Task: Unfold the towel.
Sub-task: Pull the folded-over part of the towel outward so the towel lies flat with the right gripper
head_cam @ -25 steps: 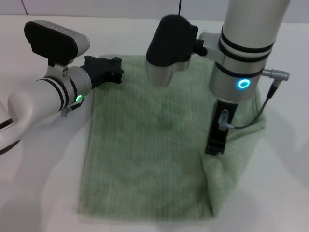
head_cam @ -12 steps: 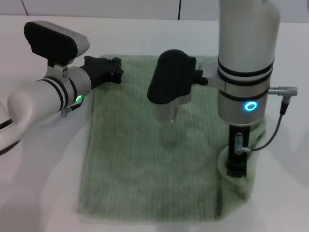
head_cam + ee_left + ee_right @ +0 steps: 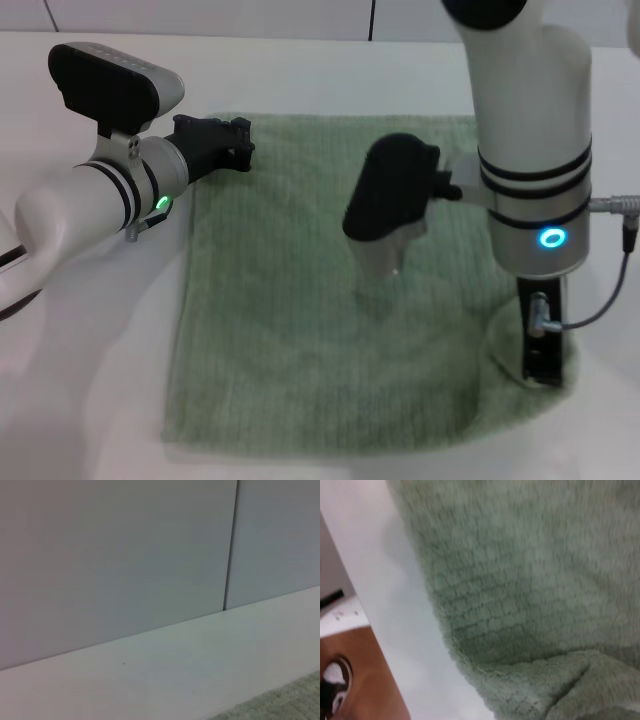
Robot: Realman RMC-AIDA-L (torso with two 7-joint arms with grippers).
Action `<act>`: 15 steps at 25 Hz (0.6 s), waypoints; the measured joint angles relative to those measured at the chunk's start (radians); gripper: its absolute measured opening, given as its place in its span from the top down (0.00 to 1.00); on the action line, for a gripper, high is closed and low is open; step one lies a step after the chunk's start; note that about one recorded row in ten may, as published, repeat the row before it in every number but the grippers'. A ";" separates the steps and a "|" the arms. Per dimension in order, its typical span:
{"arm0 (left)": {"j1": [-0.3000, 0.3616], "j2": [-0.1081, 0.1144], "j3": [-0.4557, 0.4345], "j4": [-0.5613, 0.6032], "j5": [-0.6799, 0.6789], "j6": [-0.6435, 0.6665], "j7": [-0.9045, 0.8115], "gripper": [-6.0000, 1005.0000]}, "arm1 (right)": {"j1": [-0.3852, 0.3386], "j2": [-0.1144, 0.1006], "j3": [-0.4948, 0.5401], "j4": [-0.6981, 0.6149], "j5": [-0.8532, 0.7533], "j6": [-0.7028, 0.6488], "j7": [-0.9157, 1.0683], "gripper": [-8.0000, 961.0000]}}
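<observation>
The towel [image 3: 320,300] lies mid-frame on the white surface [image 3: 80,400]; right gripper [image 3: 543,375] pinches its bunched lower-right corner, far nearer than left gripper [image 3: 235,145] at upper-left edge, its fingers' state unclear

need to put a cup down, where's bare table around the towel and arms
Bare table runs along the far edge, beyond the towel. The left side is taken by the left gripper at the towel's far left corner; the right gripper crowds its near right corner.
</observation>
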 joint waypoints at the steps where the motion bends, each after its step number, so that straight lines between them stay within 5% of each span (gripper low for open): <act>1: 0.000 0.000 0.000 0.000 0.000 0.000 0.000 0.97 | 0.000 0.000 0.000 0.000 0.000 0.000 0.000 0.96; 15: -0.007 0.000 -0.004 0.000 0.000 0.000 0.023 0.96 | 0.012 0.008 -0.043 0.045 0.066 -0.011 -0.017 0.95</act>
